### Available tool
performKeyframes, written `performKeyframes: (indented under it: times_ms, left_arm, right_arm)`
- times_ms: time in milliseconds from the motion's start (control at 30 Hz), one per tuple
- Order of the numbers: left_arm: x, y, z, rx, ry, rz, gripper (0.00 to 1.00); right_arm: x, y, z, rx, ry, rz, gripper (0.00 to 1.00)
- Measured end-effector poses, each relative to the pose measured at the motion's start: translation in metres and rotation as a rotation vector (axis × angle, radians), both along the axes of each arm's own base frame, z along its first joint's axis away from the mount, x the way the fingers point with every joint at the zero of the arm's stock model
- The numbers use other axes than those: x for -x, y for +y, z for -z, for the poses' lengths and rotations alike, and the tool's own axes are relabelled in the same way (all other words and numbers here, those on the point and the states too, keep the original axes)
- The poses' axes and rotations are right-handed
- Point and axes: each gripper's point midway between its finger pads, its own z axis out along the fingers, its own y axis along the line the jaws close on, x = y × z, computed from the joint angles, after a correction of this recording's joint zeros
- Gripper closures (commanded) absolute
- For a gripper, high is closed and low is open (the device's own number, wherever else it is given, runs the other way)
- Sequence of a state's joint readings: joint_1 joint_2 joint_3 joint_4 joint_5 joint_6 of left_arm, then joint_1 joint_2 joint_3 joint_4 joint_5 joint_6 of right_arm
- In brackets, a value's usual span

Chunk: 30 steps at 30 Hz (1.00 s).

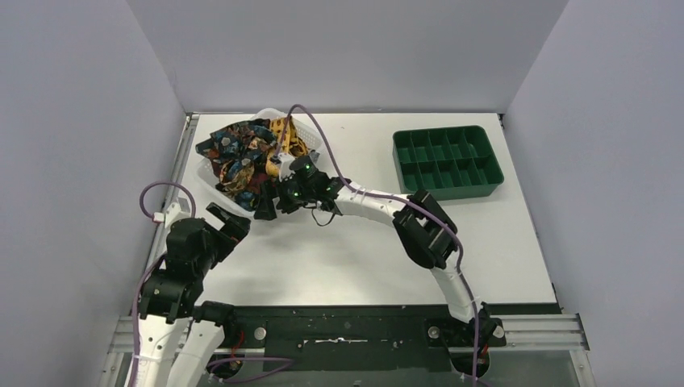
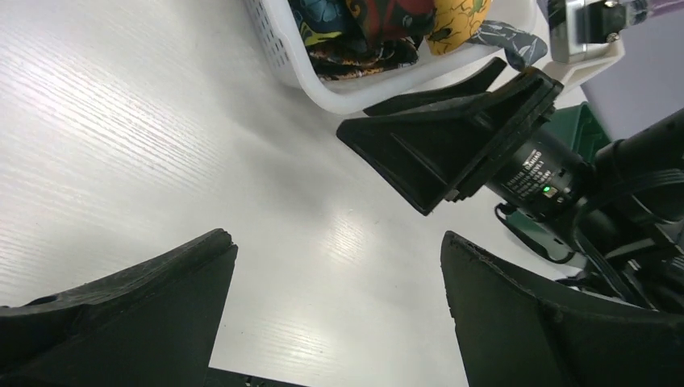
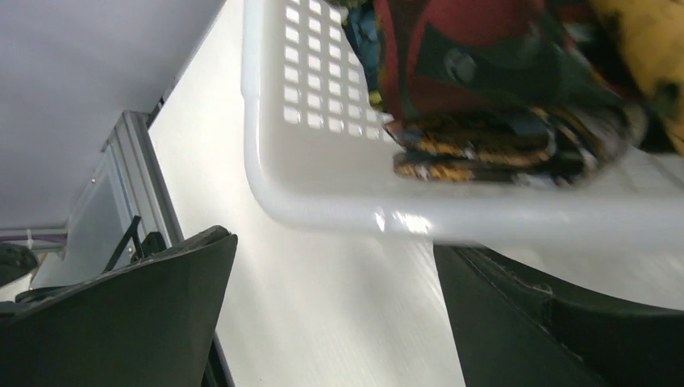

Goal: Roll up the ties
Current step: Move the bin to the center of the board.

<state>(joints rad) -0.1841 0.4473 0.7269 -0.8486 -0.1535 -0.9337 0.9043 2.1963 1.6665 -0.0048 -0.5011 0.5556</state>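
Several patterned ties (image 1: pixel 242 153) lie heaped in a white basket (image 1: pixel 211 184) at the table's back left: dark floral, dark red and mustard-yellow fabric (image 3: pixel 500 72). My right gripper (image 1: pixel 262 201) reaches across to the basket's near rim, open, nothing between its fingers (image 3: pixel 121 314); the basket rim (image 3: pixel 339 205) is just ahead of it. My left gripper (image 1: pixel 228 223) hovers open over bare table a little nearer, empty, with the right gripper's fingers (image 2: pixel 435 145) in front of it and the ties (image 2: pixel 379 28) in the basket beyond.
A green compartment tray (image 1: pixel 448 161) stands at the back right. Purple cables (image 1: pixel 323 137) loop over the basket and along both arms. Grey walls close in the table on three sides, with a metal rail (image 1: pixel 181 161) on the left edge.
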Motion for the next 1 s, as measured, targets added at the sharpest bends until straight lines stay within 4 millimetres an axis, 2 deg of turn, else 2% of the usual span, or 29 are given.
performKeyframes:
  times_ms: [100,200,300,367,433,500,633,733,800,1000]
  left_arm:
    - [-0.008,-0.001,0.0,-0.042,0.039,0.026,0.03]
    - [-0.02,-0.003,-0.006,-0.078,0.066,0.054,0.03]
    - [-0.046,-0.006,-0.022,-0.125,0.08,0.086,0.03]
    - [-0.067,-0.006,-0.037,-0.15,0.067,0.11,0.03]
    - [-0.09,-0.005,-0.047,-0.157,0.053,0.127,0.03]
    - [-0.115,0.001,-0.053,-0.145,0.039,0.138,0.05]
    - [-0.165,0.036,-0.043,-0.061,0.038,0.097,0.1]
    - [-0.19,0.059,-0.027,-0.015,0.046,0.076,0.12]
    - [-0.207,0.064,-0.021,-0.004,0.049,0.091,0.12]
    - [-0.26,0.07,-0.023,-0.007,-0.017,0.154,0.2]
  right_arm:
    - [-0.008,-0.009,-0.003,0.014,-0.018,0.001,0.0]
    - [-0.003,-0.044,0.003,0.055,-0.005,0.026,0.0]
    - [0.007,-0.093,0.005,0.1,0.02,0.072,0.0]
    - [0.013,-0.121,-0.003,0.112,0.011,0.107,0.0]
    - [0.02,-0.151,-0.019,0.11,-0.021,0.154,0.0]
    - [0.027,-0.167,-0.039,0.09,-0.065,0.186,0.0]
    - [0.04,-0.192,-0.087,0.02,-0.166,0.237,0.0]
    - [0.042,-0.208,-0.111,-0.002,-0.225,0.289,0.0]
    - [0.041,-0.22,-0.117,0.009,-0.246,0.324,0.0]
    - [0.039,-0.247,-0.117,0.084,-0.277,0.402,0.0]
